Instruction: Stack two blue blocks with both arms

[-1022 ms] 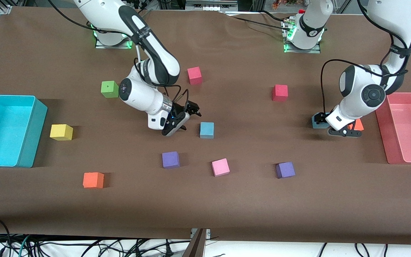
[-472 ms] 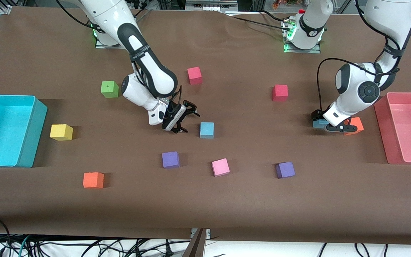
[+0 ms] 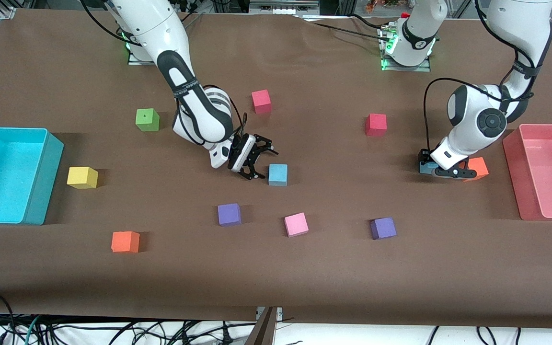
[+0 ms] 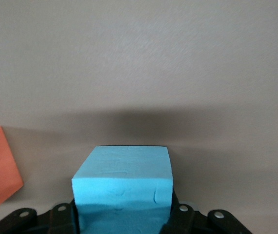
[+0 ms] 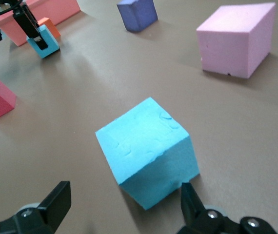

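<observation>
One light blue block (image 3: 278, 174) sits on the brown table mid-way along it. My right gripper (image 3: 261, 163) is open just beside it, low over the table. In the right wrist view the block (image 5: 146, 151) lies just ahead of the spread fingers (image 5: 56, 201), not between them. My left gripper (image 3: 438, 167) is shut on the second blue block (image 3: 427, 167) near the left arm's end, low at the table, next to an orange block (image 3: 477, 167). In the left wrist view this block (image 4: 122, 185) fills the space between the fingers.
A pink block (image 3: 296, 224) and two purple blocks (image 3: 229, 214) (image 3: 383, 228) lie nearer the camera. Two red blocks (image 3: 261, 101) (image 3: 375, 124) and a green one (image 3: 147, 120) lie farther. The cyan bin (image 3: 41, 177) and pink bin (image 3: 513, 163) stand at the table's ends.
My right gripper has swung closer to the middle blue block, still open. My left arm's hand has shifted a little and closed on its blue block.
</observation>
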Controlling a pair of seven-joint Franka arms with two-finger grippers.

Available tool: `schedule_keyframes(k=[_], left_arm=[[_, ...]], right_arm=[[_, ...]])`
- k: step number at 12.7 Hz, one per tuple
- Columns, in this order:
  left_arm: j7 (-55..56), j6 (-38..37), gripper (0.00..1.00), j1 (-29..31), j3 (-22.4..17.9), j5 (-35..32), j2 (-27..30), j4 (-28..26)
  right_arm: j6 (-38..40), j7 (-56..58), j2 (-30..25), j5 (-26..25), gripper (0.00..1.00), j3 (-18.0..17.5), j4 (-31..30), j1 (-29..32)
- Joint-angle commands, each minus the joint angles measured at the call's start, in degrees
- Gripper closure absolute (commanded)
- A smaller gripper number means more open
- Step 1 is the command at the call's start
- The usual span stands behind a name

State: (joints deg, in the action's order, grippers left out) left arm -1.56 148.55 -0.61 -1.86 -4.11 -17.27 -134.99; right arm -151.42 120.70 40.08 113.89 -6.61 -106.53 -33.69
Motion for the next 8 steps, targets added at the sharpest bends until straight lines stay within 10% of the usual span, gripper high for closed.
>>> schedule_keyframes(k=[1, 8], left_arm=[[-0.8, -0.7, 1.00, -0.8, 0.2, 1.3, 2.8, -0.2], [6.7, -20.1, 1.00, -4.3, 9.8, 3.5, 8.5, 15.3]], right_arm=[[1.0, 5.1, 0.9, 3.1, 0.00, 0.7, 1.0, -0.3], [1.0, 6.3, 1.0, 3.3, 0.00, 1.0, 1.0, -0.3]])
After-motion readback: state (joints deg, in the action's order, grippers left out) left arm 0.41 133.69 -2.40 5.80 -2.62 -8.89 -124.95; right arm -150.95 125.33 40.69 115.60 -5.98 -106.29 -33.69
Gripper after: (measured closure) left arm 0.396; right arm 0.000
